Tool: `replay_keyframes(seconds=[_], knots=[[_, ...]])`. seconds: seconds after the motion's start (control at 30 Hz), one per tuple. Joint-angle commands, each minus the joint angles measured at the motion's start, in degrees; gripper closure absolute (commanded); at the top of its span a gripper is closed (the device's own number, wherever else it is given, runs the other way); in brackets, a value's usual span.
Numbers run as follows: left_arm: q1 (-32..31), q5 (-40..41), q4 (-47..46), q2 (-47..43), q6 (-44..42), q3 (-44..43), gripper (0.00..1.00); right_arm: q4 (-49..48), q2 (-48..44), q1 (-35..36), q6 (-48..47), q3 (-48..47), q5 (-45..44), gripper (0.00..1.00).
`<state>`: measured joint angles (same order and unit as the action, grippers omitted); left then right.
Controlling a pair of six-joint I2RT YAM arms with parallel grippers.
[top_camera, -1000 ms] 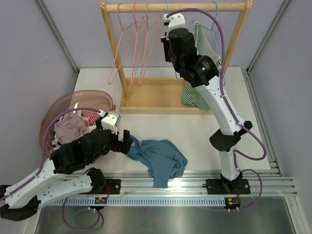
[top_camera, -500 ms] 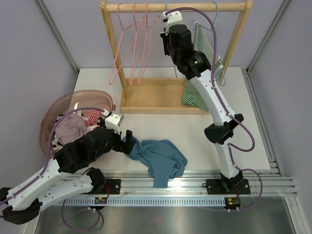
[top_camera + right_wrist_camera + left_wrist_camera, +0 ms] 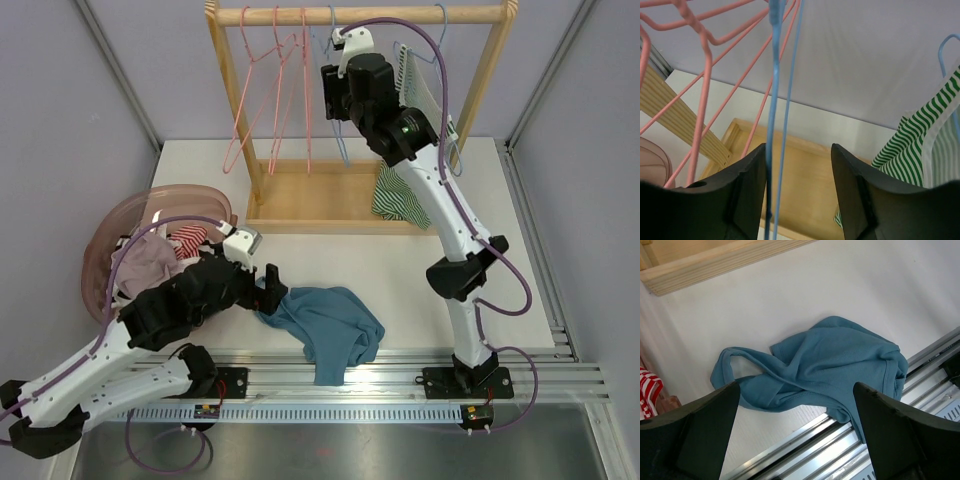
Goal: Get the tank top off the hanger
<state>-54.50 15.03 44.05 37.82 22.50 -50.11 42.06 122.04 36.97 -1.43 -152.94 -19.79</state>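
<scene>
Right tool (image 3: pixel 799 165) stands parted up at the 12 o'clock rail (image 3: pixel 370 15), with the blue hanger (image 3: pixel 771 100) wire between its jaws, perhaps touching one. If I back out crooked, I could unhook it. My left tool (image 3: pixel 795 390) gapes wide over the tank top (image 3: pixel 830 365), which lies crumpled on the desk (image 3: pixel 840 285) at 6 o'clock.

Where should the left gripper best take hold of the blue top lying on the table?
At the strap loop at the left end of the blue top, from straight above: it is thin and lies clear of the crumpled bulk.

Matt teal cloth tank top (image 3: pixel 830 365); smooth pale-wood rack (image 3: pixel 300 203).
</scene>
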Motion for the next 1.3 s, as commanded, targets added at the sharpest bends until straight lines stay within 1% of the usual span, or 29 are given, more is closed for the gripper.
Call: replay_keyframes(seconds=[0.0,0.03,0.1,0.13,0.17,0.23,0.33,0.37,0.4,0.43,0.47,0.5,0.53,0.57,0.6,0.7,0.77,0.8,0.83,1.07,1.1,1.13,1.17,1.2,1.23,1.27], knots=[[-1.04,-0.97,-4.24,1.81,1.84,-1.13,0.01,-0.58,-8.30,0.38,1.08,2.11,1.25,0.39],[-2.00,-0.44,-4.33,2.69,2.45,-1.22,0.01,-0.49,-11.09,0.38,2.99,3.34,0.99,0.34],[-3.59,1.48,-5.47,3.48,3.16,-0.96,0.01,-0.84,-14.44,0.29,4.24,8.43,1.68,0.19],[-5.86,2.45,-5.82,4.70,3.77,-0.61,0.01,-0.84,-17.94,0.29,4.77,10.19,1.86,0.05],[-7.01,3.33,-6.86,5.41,4.13,-0.52,0.01,-0.84,-19.63,0.38,5.29,13.78,2.82,0.01],[-9.90,4.83,-8.01,8.56,4.92,0.27,0.01,-0.23,-25.15,0.30,6.44,17.49,4.05,0.00],[-13.26,5.72,-11.00,12.26,5.27,1.15,0.01,0.74,-33.42,0.38,7.76,25.74,6.78,0.01],[-13.96,5.63,-13.18,14.80,5.36,1.94,0.01,0.39,-35.79,0.30,8.19,31.68,8.52,0.01],[-14.58,5.02,-14.42,16.04,5.36,2.29,0.01,-0.22,-38.43,0.29,9.07,35.22,9.32,0.01],[-15.63,4.66,-15.74,17.45,5.19,2.73,0.01,-2.93,-44.37,0.38,9.51,39.26,10.03,0.00],[-15.98,4.49,-17.84,20.24,5.18,3.43,0.01,-4.87,-47.48,0.30,9.87,47.74,10.99,0.00],[-16.60,4.05,-18.82,21.93,5.44,3.52,0.01,-8.54,-53.34,0.29,10.74,51.83,11.87,0.00],[-16.86,3.78,-19.70,23.33,5.45,3.70,0.01,-9.88,-56.01,0.21,10.92,55.44,12.32,0.01],[-17.04,3.52,-21.10,24.83,5.62,3.70,0.01,-10.50,-58.29,0.29,11.45,61.04,13.28,0.00],[-17.13,2.91,-21.90,27.89,5.71,3.96,0.01,-10.77,-60.32,0.38,12.41,63.10,13.46,0.00],[-17.31,1.94,-24.97,33.43,6.32,4.93,0.01,-9.72,-67.87,0.29,13.82,69.70,16.35,0.00],[-17.31,1.32,-28.30,36.17,6.59,5.98,0.01,-9.37,-70.08,0.29,14.00,73.55,19.51,0.01],[-17.31,0.45,-29.63,38.79,6.76,6.86,0.01,-9.02,-71.75,0.29,14.00,74.54,19.53,0.00],[-17.31,-0.08,-32.07,40.04,6.94,7.21,0.01,-8.76,-72.46,0.29,14.00,76.11,22.14,0.00],[-17.57,-1.93,-37.54,50.50,9.40,9.32,0.01,-8.49,-75.45,0.30,14.35,79.38,24.71,0.01],[-17.66,-2.10,-38.16,51.29,9.92,9.85,0.06,-9.19,-76.15,0.29,14.44,79.73,25.06,0.01],[-17.66,-2.45,-39.21,52.52,10.19,10.03,0.13,-9.45,-76.51,0.29,14.44,80.43,25.85,0.01],[-17.66,-2.89,-39.57,54.18,10.37,10.55,0.24,-9.54,-76.95,0.29,14.79,80.70,26.20,0.00],[-17.83,-3.51,-39.92,54.89,11.07,10.90,0.37,-9.72,-77.65,0.38,14.79,80.87,26.56,0.00],[-17.92,-3.69,-40.36,55.34,11.51,11.17,0.64,-9.81,-78.09,0.21,14.88,81.13,27.17,0.01],[-18.01,-3.78,-40.71,55.34,11.86,11.87,0.73,-9.81,-78.44,0.29,14.88,81.31,27.44,0.01]])
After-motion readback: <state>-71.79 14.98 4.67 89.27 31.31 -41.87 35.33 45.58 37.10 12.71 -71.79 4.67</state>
